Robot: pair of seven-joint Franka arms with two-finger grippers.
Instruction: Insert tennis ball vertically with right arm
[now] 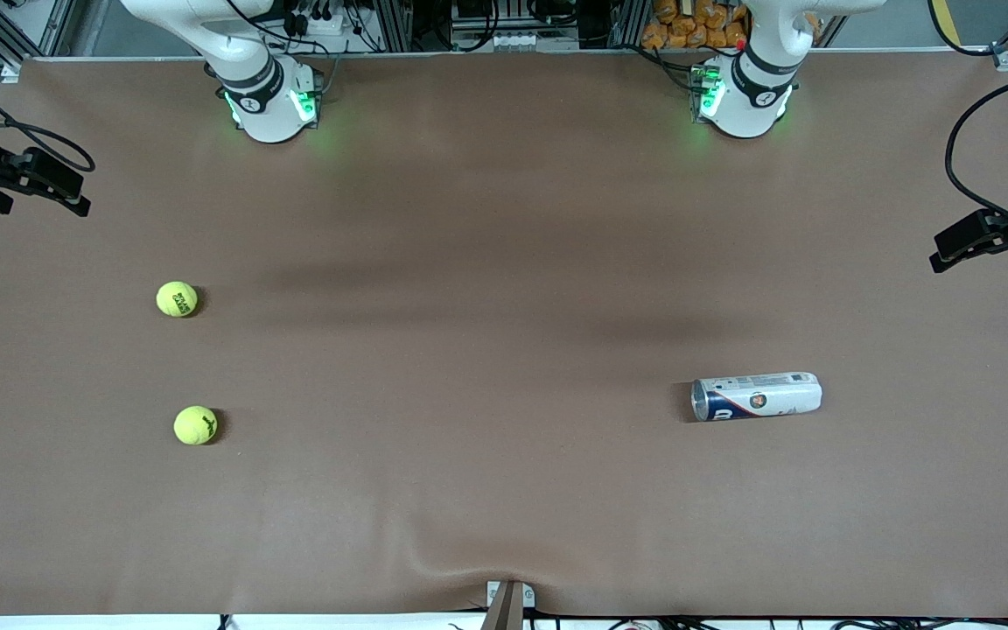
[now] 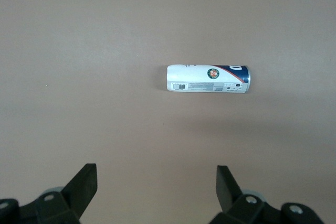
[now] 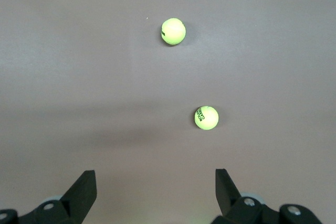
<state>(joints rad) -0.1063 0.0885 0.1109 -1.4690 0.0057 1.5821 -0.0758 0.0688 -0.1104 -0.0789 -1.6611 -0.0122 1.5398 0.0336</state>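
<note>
Can (image 1: 756,396) on its side, balls (image 1: 177,299) apart

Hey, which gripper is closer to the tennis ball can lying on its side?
Left. The left gripper hangs open at its own end of the table, looking at the can. The right gripper, also open, is up at the other end, over the two balls' side.

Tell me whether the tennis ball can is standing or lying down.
Lying down: the can rests on its side on the table.
</note>
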